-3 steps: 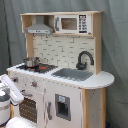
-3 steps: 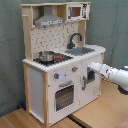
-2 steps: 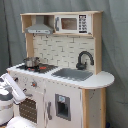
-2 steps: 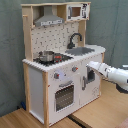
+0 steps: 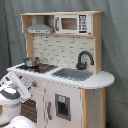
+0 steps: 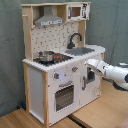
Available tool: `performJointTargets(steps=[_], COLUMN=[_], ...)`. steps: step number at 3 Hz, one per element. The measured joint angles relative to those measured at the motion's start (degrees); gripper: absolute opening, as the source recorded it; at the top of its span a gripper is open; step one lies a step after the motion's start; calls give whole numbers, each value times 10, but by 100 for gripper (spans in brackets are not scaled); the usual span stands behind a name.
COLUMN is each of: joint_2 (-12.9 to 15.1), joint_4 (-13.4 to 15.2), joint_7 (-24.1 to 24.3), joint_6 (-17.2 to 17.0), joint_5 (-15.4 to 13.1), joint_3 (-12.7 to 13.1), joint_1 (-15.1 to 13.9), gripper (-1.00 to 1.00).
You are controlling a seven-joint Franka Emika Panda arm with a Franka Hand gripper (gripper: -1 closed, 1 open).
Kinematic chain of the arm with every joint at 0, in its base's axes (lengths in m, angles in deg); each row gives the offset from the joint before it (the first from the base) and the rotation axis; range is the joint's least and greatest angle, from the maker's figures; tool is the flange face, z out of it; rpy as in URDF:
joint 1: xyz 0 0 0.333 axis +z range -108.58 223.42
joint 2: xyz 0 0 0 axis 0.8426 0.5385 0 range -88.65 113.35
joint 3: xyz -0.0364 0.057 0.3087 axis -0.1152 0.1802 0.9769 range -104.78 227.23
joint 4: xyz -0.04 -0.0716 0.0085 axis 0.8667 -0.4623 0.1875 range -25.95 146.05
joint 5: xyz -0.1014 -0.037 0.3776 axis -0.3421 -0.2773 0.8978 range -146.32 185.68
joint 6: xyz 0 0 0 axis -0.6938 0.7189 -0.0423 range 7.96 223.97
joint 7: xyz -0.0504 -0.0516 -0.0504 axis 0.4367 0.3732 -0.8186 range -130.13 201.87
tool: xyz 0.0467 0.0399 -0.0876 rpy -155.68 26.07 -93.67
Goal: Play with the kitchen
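Note:
The kitchen (image 5: 95, 80) (image 6: 37, 80) is a white and light-wood toy unit with a tiled back wall and a grey hood (image 5: 40, 29) (image 6: 49, 20). A metal pot (image 5: 31, 62) (image 6: 46, 56) stands on the stove. A black faucet (image 5: 84, 59) (image 6: 75, 39) arches over the sink (image 5: 72, 74) (image 6: 82, 50). The windowed oven door (image 6: 64, 96) is closed. My gripper (image 6: 90, 63) (image 5: 24, 86) hangs at the front of the kitchen, just below the counter edge by the knobs and in front of the doors.
A toy microwave (image 5: 72, 23) (image 6: 76, 11) sits on the top shelf. A grey curtain (image 5: 115, 45) hangs behind the kitchen. The unit stands on a wooden surface (image 6: 100, 112). My white arm (image 6: 117, 75) reaches in from the second exterior view's right.
My gripper has moved a short way across, staying at about the same height.

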Motion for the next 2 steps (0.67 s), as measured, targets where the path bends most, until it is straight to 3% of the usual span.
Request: performJointTargets(steps=[2], joint_2=[0], joint_4=[0], joint_7=[43], joint_6=[95], joint_5=[0], joint_3=[27], joint_1=[-62], gripper=[100])
